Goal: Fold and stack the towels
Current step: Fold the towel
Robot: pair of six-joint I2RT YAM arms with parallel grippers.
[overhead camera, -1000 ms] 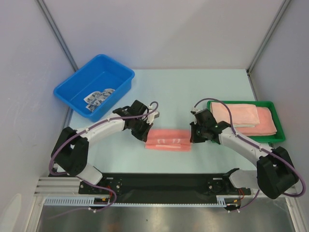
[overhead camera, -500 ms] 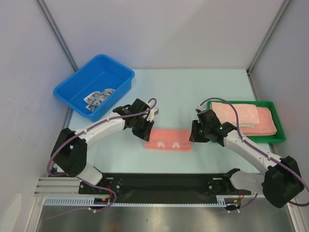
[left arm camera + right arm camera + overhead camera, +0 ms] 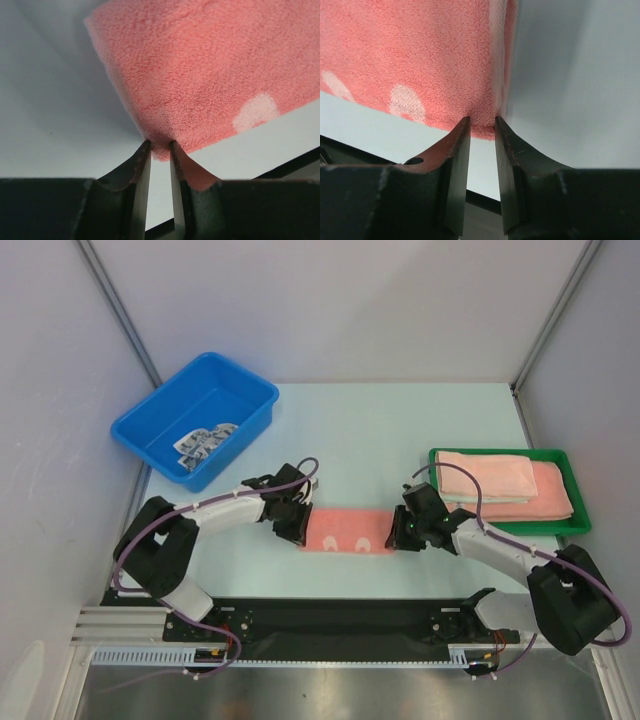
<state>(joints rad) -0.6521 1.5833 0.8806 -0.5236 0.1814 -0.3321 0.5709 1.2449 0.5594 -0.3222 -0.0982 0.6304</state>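
A salmon-pink towel with white patches lies folded into a long strip on the table between the two arms. My left gripper is at its left end. In the left wrist view the towel's near corner lies between the narrowly parted tips of the left gripper. My right gripper is at the strip's right end. There the right gripper is likewise parted around the towel's corner. More folded pink towels are stacked in the green tray. A blue-and-white patterned towel lies in the blue bin.
The green tray stands at the right edge of the table, close behind my right arm. The blue bin sits at the back left, behind my left arm. Grey walls close in both sides, and a black rail runs along the near edge.
Both grippers opened a little and moved down around the towel's two near corners. The towel now lies flatter, with its white patches showing on top.
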